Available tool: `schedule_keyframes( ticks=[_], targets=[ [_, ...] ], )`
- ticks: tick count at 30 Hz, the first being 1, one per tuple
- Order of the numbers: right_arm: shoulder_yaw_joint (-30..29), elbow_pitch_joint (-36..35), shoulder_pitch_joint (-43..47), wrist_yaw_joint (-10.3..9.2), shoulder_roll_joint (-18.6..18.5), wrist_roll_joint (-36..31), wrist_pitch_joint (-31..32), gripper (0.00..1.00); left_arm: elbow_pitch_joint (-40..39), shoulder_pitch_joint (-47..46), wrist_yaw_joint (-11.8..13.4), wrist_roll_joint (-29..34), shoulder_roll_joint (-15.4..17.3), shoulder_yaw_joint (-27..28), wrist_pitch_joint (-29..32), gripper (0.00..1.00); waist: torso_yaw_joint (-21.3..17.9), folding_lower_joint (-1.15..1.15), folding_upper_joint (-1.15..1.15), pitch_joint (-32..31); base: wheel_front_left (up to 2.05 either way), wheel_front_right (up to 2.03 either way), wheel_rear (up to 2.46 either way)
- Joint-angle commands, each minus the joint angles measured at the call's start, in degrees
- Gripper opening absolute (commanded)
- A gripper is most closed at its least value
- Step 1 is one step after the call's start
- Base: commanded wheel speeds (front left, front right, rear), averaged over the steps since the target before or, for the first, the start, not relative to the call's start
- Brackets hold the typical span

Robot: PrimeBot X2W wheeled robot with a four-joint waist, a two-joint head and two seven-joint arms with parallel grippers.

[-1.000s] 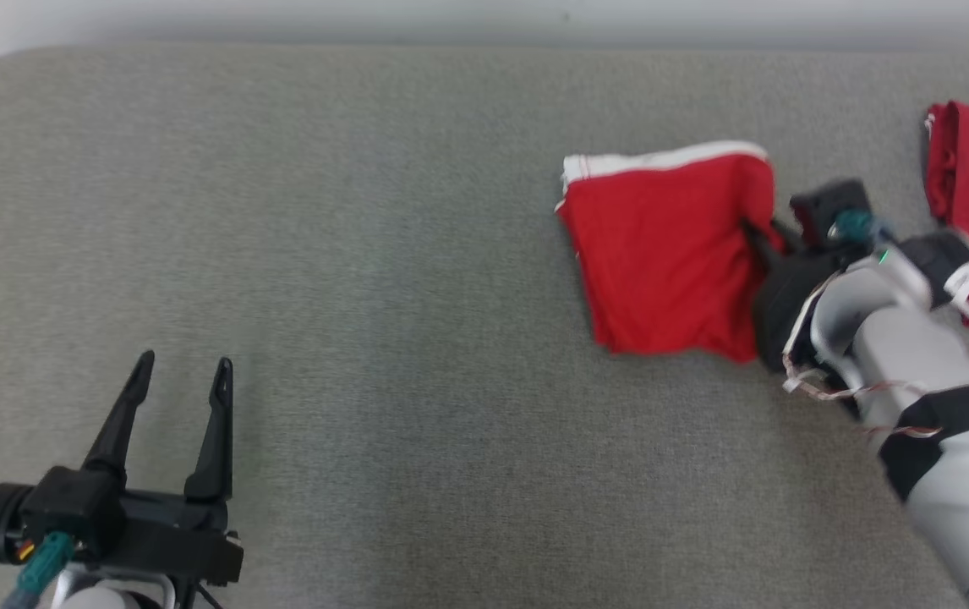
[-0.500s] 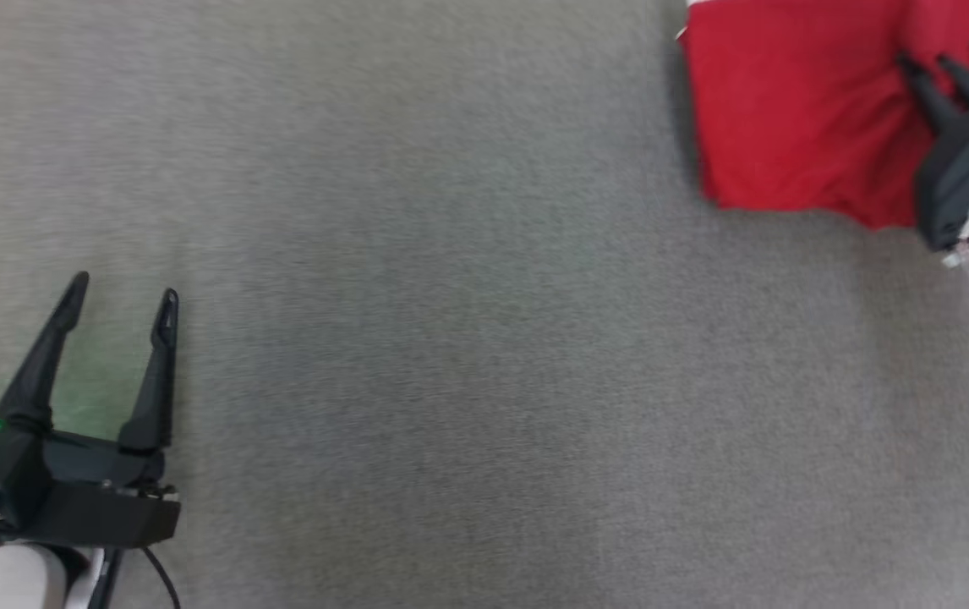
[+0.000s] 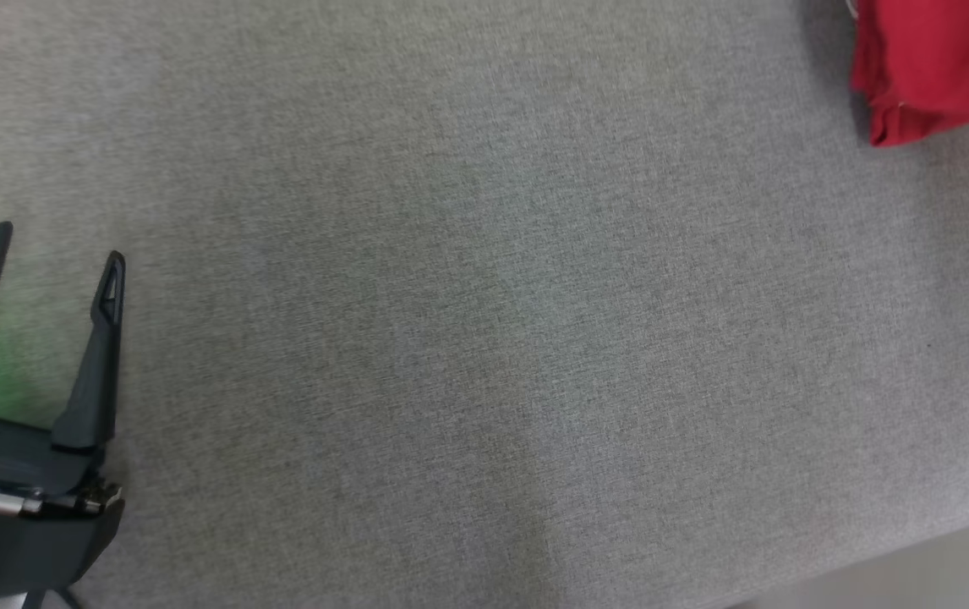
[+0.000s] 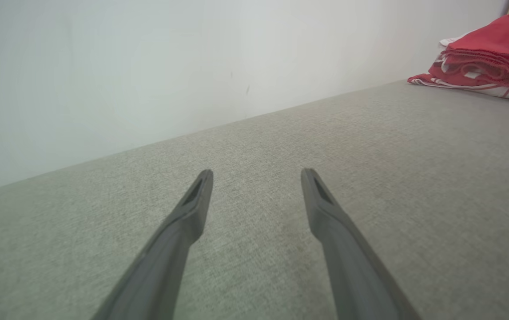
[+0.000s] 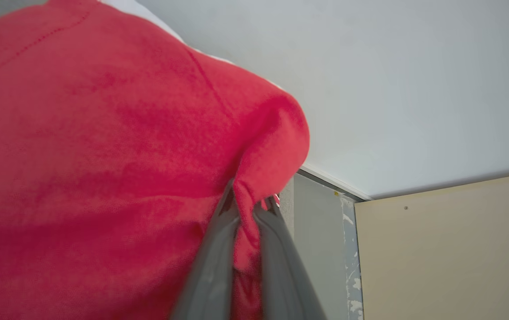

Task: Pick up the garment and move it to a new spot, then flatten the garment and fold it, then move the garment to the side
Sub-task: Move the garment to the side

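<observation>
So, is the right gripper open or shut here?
Shut: the right gripper is pinched tight on a fold of the red garment.

Plain indoor room: grey fabric surface [image 3: 484, 338] against bare white wall [image 4: 148, 66].

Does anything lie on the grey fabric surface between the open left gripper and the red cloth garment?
Nothing visible does. Bare grey fabric surface lies between the left gripper and the red cloth garment.

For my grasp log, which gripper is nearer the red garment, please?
Right: the right gripper is shut on the red garment; the left gripper hangs open over the grey surface, far from it.
</observation>
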Motion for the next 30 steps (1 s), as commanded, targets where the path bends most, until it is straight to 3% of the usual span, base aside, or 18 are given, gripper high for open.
schedule_keyframes(
  ticks=[1,14,15,16,17,25,30],
  targets=[
    [0.0,-0.1,-1.4,-0.13,-0.7,-0.8,0.2,0.0,-1.2,0.8,0.4,0.3,0.3,0.1,0.4,1.0,-1.8,-0.01,-0.01,2.2,0.0,0.0,0.0],
    [7.7,0.0,-9.9,-0.13,-6.4,-6.7,3.4,0.0,-11.2,4.1,3.1,-0.5,2.3,4.2,3.1,1.0,-0.4,-0.01,-0.01,4.2,0.0,0.0,0.0],
    [8.4,-0.2,-10.2,-0.13,-6.6,-7.0,3.2,0.16,-11.3,4.3,3.3,-0.6,2.3,4.3,3.1,1.0,-0.4,-0.01,-0.01,4.2,0.0,0.0,0.0],
    [8.6,-0.2,-10.7,-0.13,-6.7,-7.0,3.0,0.86,-11.4,4.5,3.4,-0.8,2.3,4.5,3.1,1.0,-0.4,-0.01,-0.01,4.2,0.0,0.0,0.0],
    [8.9,-0.3,-11.0,-0.13,-6.8,-7.0,3.1,1.0,-11.5,4.6,3.4,-0.9,2.3,4.7,3.0,1.0,-0.5,-0.01,-0.01,4.2,0.0,0.0,0.0],
    [8.0,-1.3,-10.9,-0.13,-5.9,-8.0,3.4,1.0,-10.5,5.2,3.9,-1.2,2.3,5.2,2.3,1.0,-0.7,-0.01,-0.01,2.7,0.0,0.0,0.0],
    [1.3,-2.2,-8.8,-0.13,-1.5,-6.9,-0.1,1.0,-8.5,5.4,4.5,-1.4,0.9,4.3,1.5,1.0,0.0,-0.01,-0.01,-0.4,0.0,0.0,0.0]
  ],
)
